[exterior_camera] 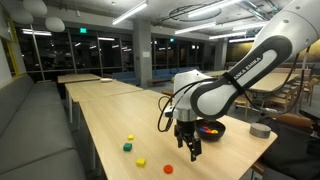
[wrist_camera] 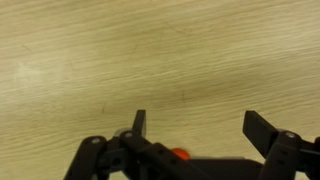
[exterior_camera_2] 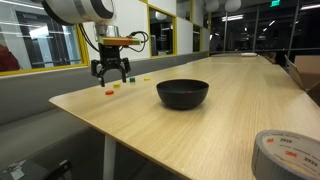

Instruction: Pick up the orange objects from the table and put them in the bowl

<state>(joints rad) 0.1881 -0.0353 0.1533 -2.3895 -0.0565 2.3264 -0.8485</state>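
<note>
My gripper [exterior_camera: 188, 148] hangs open and empty just above the light wood table [exterior_camera: 110, 120], beside the black bowl [exterior_camera: 211, 131]. Something orange-red shows inside the bowl. One tiny orange piece [exterior_camera: 168, 169] lies near the table's front edge. In an exterior view the gripper [exterior_camera_2: 110, 72] hovers over small pieces, one of them orange [exterior_camera_2: 110, 92], and the bowl [exterior_camera_2: 183, 93] stands apart from it. In the wrist view the open fingers [wrist_camera: 200, 125] frame bare table, and an orange piece [wrist_camera: 180, 154] peeks out from behind the gripper body.
Two yellow pieces [exterior_camera: 130, 137] [exterior_camera: 141, 161] and a green block [exterior_camera: 127, 147] lie on the table near the gripper. A grey tape roll [exterior_camera: 260, 130] sits at the table end past the bowl and shows large in an exterior view [exterior_camera_2: 285, 155]. Similar tables stand further back.
</note>
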